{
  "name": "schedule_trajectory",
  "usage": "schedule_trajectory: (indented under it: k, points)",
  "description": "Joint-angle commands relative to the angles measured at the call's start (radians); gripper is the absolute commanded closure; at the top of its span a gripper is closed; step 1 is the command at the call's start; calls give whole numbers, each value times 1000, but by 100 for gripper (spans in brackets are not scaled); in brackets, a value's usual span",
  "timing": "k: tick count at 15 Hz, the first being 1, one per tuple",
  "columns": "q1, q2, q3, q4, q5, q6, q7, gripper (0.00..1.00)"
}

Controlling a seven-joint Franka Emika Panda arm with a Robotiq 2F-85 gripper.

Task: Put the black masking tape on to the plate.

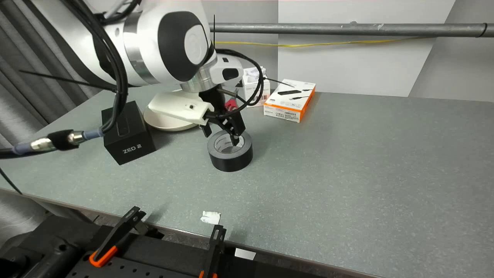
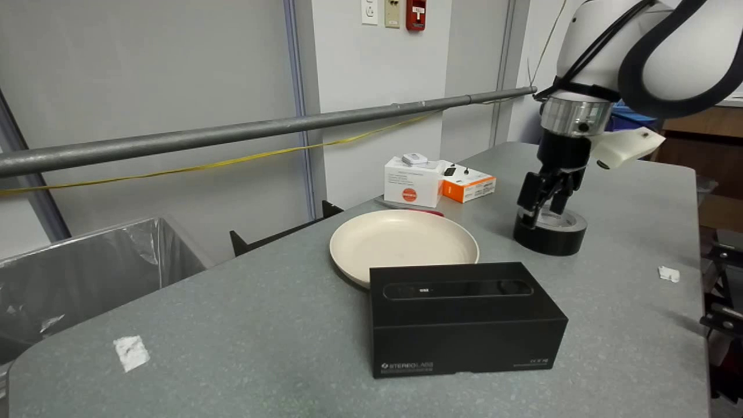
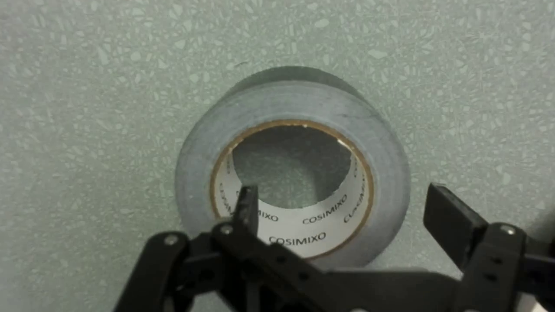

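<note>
And the gripper [image 3: 342, 193] is straddling the right wall of the tape [image 3: 312, 223] in the wrist view, jaws spread, 1 finger [image 3: 249, 206] hanging over or inside the hollow

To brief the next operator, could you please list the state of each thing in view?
Black masking tape: lying flat, ungripped.
Pincer: open, jaws apart.
Plate: right side up.
ZED 2 box: shut.
White box: small white item on top.
Orange-and-white box: shut, lying flat.
Bin: lined with clear plastic.
</note>
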Motion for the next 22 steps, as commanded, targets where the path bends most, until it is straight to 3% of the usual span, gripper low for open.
schedule_trajectory:
  k: [1,5,10,16,19,20,21,22]
  points:
    - [89,109,-54,77,24,20,48,28]
    - [134,136,-61,93,59,11,40,58]
    - [196,48,-81,38,47,11,38,96]
    - [296,-114,-121,1,-52,27,72,94]
    - [282,-146,-85,30,-91,12,90,94]
    - [251,-155,-42,31,-50,-18,55,94]
    - [239,-119,-43,40,-63,-4,58,74]
    - [234,-127,-32,39,-62,-5,57,74]
